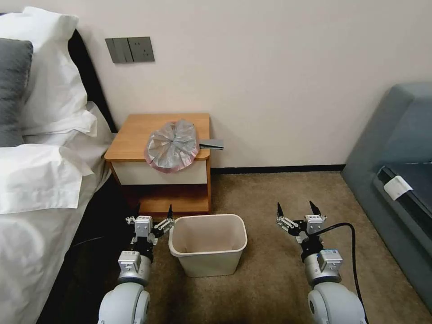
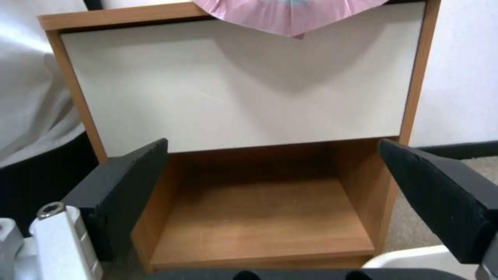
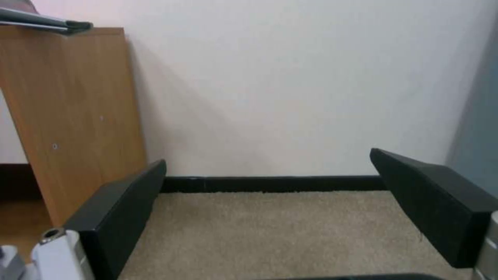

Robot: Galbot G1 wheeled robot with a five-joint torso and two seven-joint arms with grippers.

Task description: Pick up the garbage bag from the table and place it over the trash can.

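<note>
A crinkled grey garbage bag (image 1: pixel 173 145) with a pinkish rim lies on the wooden table (image 1: pixel 130 135), hanging a little over its front edge; its pink edge (image 2: pixel 290 15) droops over the white drawer front. On the carpet in front of the table stands the cream trash can (image 1: pixel 208 243), whose rim (image 2: pixel 415 259) shows in the left wrist view. My left gripper (image 1: pixel 153 212) is open, low at the can's left, facing the table's shelf. My right gripper (image 1: pixel 297 209) is open at the can's right, over the carpet.
A bed with white sheets (image 1: pixel 40 180) and pillows fills the left side. A grey sofa (image 1: pixel 396 180) stands at the right. A dark flat object (image 1: pixel 211 144) sticks out from the table's right edge. The wall (image 1: pixel 279 81) is behind, with carpet (image 1: pixel 270 193) between.
</note>
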